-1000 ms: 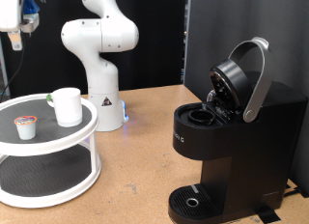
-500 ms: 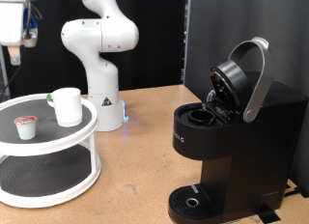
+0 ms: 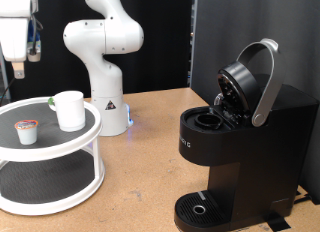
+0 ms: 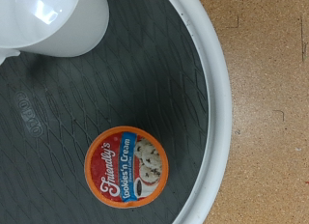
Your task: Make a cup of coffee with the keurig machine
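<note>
The white cup (image 3: 69, 109) stands on the top shelf of a white two-tier round stand (image 3: 60, 147), with a small coffee pod (image 3: 27, 131) next to it. My gripper (image 3: 20, 60) hangs high above the stand at the exterior view's top left, clear of both. The wrist view looks down on the pod's printed lid (image 4: 126, 166) and part of the cup (image 4: 53, 21); no fingers show there. The black keurig machine (image 3: 240, 142) stands at the exterior view's right with its lid (image 3: 245, 82) raised and its pod chamber open.
The arm's white base (image 3: 103, 62) stands behind the stand. The stand's white rim (image 4: 218, 98) borders a dark ribbed mat. A wooden table (image 3: 150, 162) lies between the stand and the machine. A black panel stands behind the machine.
My gripper has come down and slightly towards the exterior view's right, above the stand. The cup, the pod and the machine have not moved.
</note>
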Motion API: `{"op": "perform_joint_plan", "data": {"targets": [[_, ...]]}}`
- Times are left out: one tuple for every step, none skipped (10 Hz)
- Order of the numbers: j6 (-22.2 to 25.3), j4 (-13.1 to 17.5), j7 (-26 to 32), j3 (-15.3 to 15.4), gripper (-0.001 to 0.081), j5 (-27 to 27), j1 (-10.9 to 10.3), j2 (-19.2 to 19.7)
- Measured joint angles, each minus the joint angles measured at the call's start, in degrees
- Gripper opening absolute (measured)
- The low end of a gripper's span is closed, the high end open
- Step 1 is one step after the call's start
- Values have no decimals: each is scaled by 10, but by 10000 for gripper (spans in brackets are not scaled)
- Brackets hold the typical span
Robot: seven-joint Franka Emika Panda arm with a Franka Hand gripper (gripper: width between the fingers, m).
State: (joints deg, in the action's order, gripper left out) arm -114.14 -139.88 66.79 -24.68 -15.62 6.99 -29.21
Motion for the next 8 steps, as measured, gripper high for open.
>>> {"op": "perform_joint_plan", "data": {"targets": [[-3,-1,2,-3,805,0,0,0],[-7,-3,2,-4,805,0,0,0],[-12,-5,1,-4,805,0,0,1],[-16,-7,1,-4,805,0,1,1],[-14,-7,1,-4,805,0,1,1],[-14,-8,2,-4,805,0,1,1],[-23,-14,4,-4,805,0,1,1],[-32,-22,12,-4,805,0,0,1]]}}
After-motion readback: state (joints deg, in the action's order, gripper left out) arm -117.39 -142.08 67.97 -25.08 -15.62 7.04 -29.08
